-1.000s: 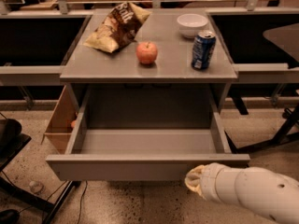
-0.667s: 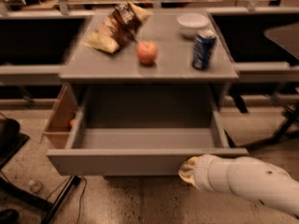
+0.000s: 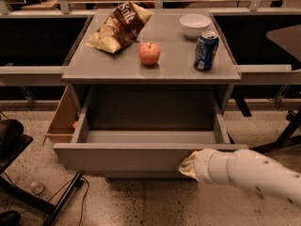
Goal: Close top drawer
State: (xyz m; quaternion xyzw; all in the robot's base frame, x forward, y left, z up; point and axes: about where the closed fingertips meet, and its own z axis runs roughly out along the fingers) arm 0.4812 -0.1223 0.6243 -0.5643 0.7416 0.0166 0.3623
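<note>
gripper (image 3: 188,165): pressed on front panel, right end, of wide grey metal top drawer (image 3: 122,157)
grip state: can't tell
drawer: pulled out

top drawer (image 3: 122,157): matt grey metal | gripper (image 3: 188,165) at its front panel, arm (image 3: 256,174) smooth white plastic | can (image 3: 206,51): glossy metal

high front view, jaws lower right

Warm overhead light, medium level. The desk (image 3: 169,67) top is brightest; apple (image 3: 149,53) and can (image 3: 206,50) throw short soft shadows. Back wall inside the top drawer (image 3: 122,157) is shaded, side bays (image 3: 37,41) nearly black. My gripper (image 3: 189,165), against the drawer front lower right, is well lit.
</note>
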